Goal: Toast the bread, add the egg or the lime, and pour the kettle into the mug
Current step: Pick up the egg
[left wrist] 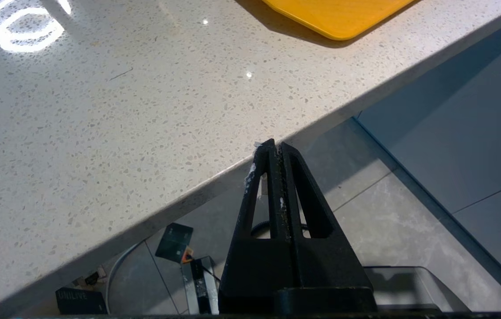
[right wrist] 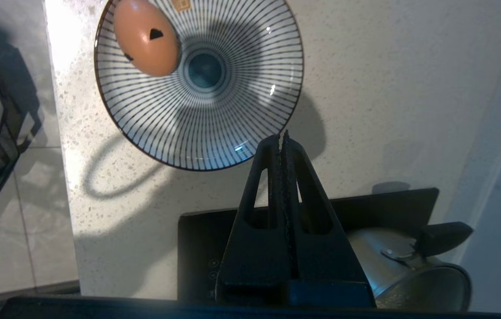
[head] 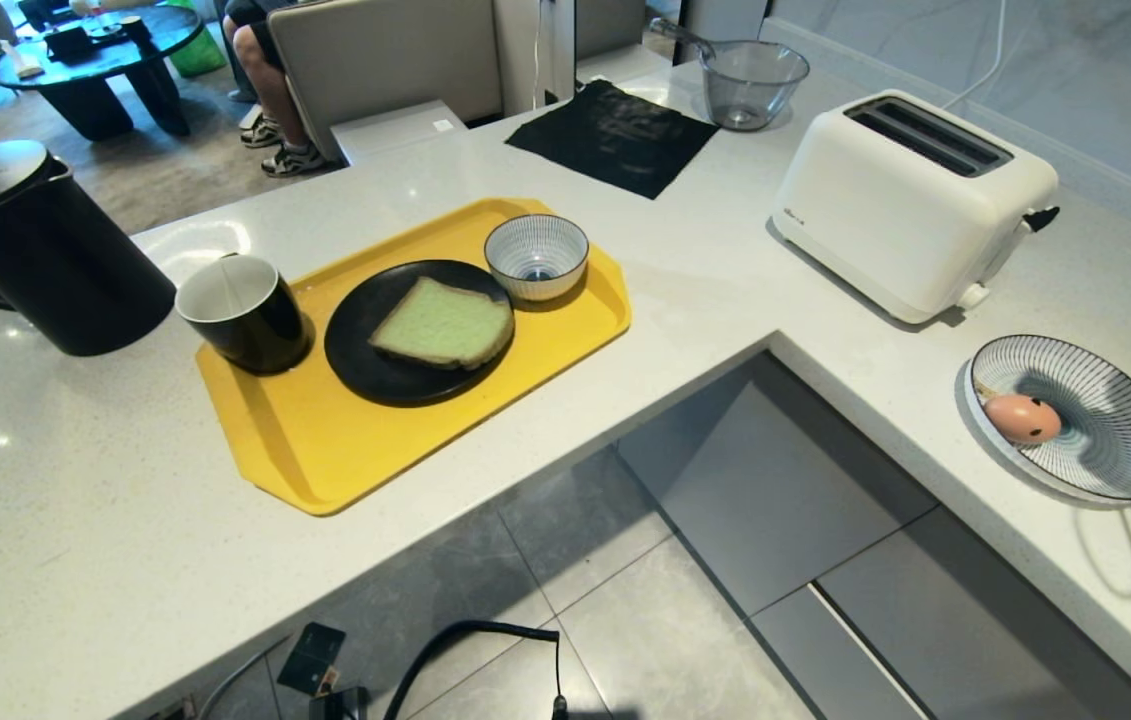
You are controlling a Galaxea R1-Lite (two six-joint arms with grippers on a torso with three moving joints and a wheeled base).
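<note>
Right tool (right wrist: 283,138), pressed shut and empty, hangs above the striped dish (right wrist: 250,128) holding the egg (right wrist: 146,37). Left tool (left wrist: 275,146), also shut, sits at the table (left wrist: 99,133) edge.

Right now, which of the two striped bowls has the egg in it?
The wide shallow striped bowl right of the toaster holds the egg; the small striped bowl on the yellow tray is empty.

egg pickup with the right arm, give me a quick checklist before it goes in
1. Egg in view of the right wrist: ok, it lies against the wall of the striped plate.
2. Right gripper open for the grab: not ok, fingers shut.
3. Right gripper over the egg: not ok, it hangs above the plate's far rim.
4. Bread toasted first: not ok, it lies on the black plate; toaster slots look empty.
5. Left gripper out of the way: ok, shut, at the counter edge.
</note>
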